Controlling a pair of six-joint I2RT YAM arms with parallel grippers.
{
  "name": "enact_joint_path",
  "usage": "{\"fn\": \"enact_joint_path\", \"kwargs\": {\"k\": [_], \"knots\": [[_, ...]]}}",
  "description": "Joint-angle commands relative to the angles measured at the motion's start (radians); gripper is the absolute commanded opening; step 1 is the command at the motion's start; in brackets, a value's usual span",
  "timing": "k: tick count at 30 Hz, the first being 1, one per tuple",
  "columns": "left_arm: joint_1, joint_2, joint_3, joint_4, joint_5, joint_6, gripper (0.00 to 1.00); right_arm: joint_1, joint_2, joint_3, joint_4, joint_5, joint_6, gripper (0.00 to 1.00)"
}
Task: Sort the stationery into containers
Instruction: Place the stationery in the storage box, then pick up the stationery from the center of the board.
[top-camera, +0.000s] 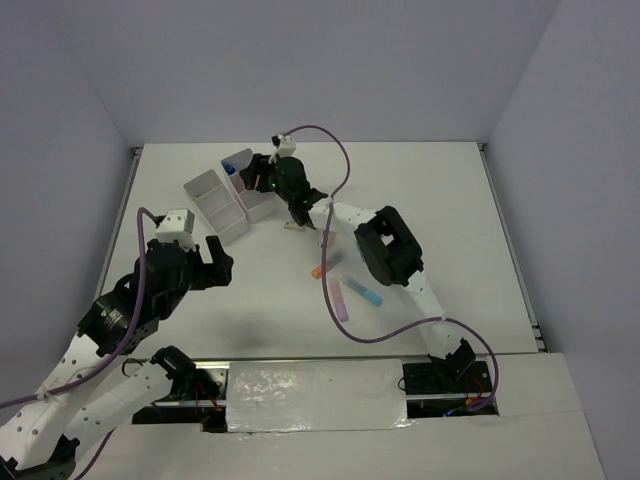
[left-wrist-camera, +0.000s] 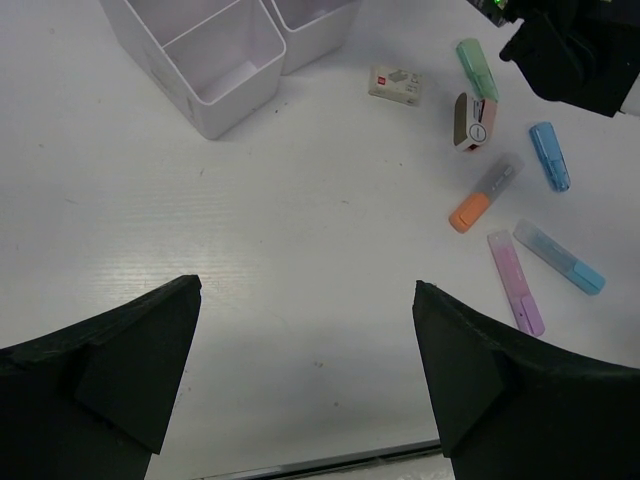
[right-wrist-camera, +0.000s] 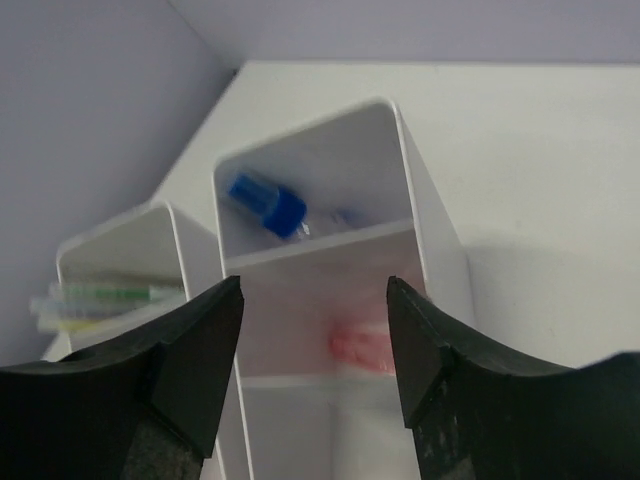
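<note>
Both claws are wide open with nothing in them. Your right gripper hangs over the bins, which sit toward the far-left part of the desk. Its fingers straddle the middle compartment of one bin.

In that bin the blue-capped tube is in the far compartment and a pink item is in the middle one, too blurred to name. The neighbouring bin on the left holds green and yellow pens.

Your left gripper hovers over bare desk toward the near-left corner, apart from the bins.

Loose stationery lies mid-desk beside the right arm:
- eraser
- green highlighter
- pink labelled piece
- blue highlighter
- orange-capped highlighter
- purple highlighter and pale-blue highlighter — these two are just beside each other; I can't tell whether they touch.
</note>
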Motion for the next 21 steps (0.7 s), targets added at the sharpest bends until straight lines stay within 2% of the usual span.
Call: {"fn": "enact_joint_path", "kwargs": {"k": [1,3,4,6,7,8,9,12,14,18,21], "knots": [[0.004,-0.002,-0.002,0.037,-0.011,0.022,0.99,0.009,-0.209,-0.14,0.117,-0.003,-0.038,0.67],[0.004,0.004,-0.002,0.037,-0.014,0.02,0.99,0.007,-0.31,-0.236,0.126,0.02,-0.066,0.71],[0.004,0.007,0.0,0.036,-0.014,0.02,0.99,0.007,-0.409,-0.31,0.102,0.032,-0.077,0.75],[0.004,0.01,0.0,0.034,-0.019,0.016,0.99,-0.008,-0.495,-0.348,0.007,0.06,-0.106,0.79],[0.003,0.018,0.001,0.034,-0.02,0.014,0.99,-0.034,-0.55,-0.339,-0.277,0.064,-0.104,0.79],[0.003,0.018,0.001,0.031,-0.019,0.014,0.99,-0.049,-0.572,-0.333,-0.28,0.057,-0.104,0.79],[0.004,0.019,0.001,0.032,-0.019,0.014,0.99,-0.071,-0.591,-0.33,-0.458,0.037,-0.101,0.79],[0.004,0.019,0.003,0.032,-0.019,0.013,0.99,-0.138,-0.647,-0.369,-0.738,0.006,-0.126,0.79],[0.004,0.018,0.0,0.034,-0.02,0.013,0.99,-0.154,-0.712,-0.486,-0.803,0.035,-0.14,0.78],[0.004,0.025,0.0,0.034,-0.02,0.01,0.99,-0.163,-0.854,-0.729,-0.823,0.096,-0.156,0.78],[0.004,0.05,-0.002,0.037,-0.013,0.014,0.99,-0.183,-0.899,-0.829,-0.8,0.115,-0.166,0.75]]}}
